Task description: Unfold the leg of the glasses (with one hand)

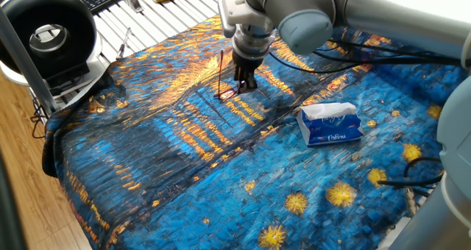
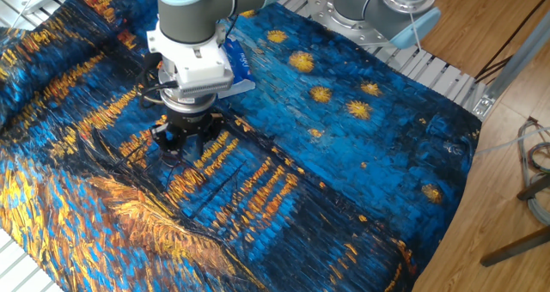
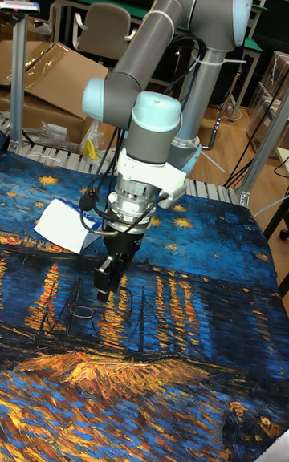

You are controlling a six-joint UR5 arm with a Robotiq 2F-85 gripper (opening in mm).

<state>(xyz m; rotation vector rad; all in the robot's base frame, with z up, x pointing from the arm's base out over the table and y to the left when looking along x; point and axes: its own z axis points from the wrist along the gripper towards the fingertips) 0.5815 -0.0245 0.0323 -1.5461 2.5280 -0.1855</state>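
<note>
The glasses [image 1: 228, 93] lie on the painted cloth with their thin reddish frame down. One leg [image 1: 221, 70] stands straight up from the frame's left end. My gripper [image 1: 245, 81] points down at the frame's right end, its black fingers half open above that end. The leg there is hidden behind the fingers. In the other fixed view most of the glasses show just below the gripper. The tall fixed view shows the gripper [image 3: 109, 276] tilted, with the thin frame [image 3: 80, 310] just left of and below it.
A blue-white tissue pack [image 1: 330, 124] lies on the cloth to the right of the gripper, and shows behind the wrist as the tissue pack [image 2: 237, 69]. A black round fan [image 1: 45, 31] stands at the table's left corner. Cables [image 1: 353, 51] trail over the cloth behind the arm.
</note>
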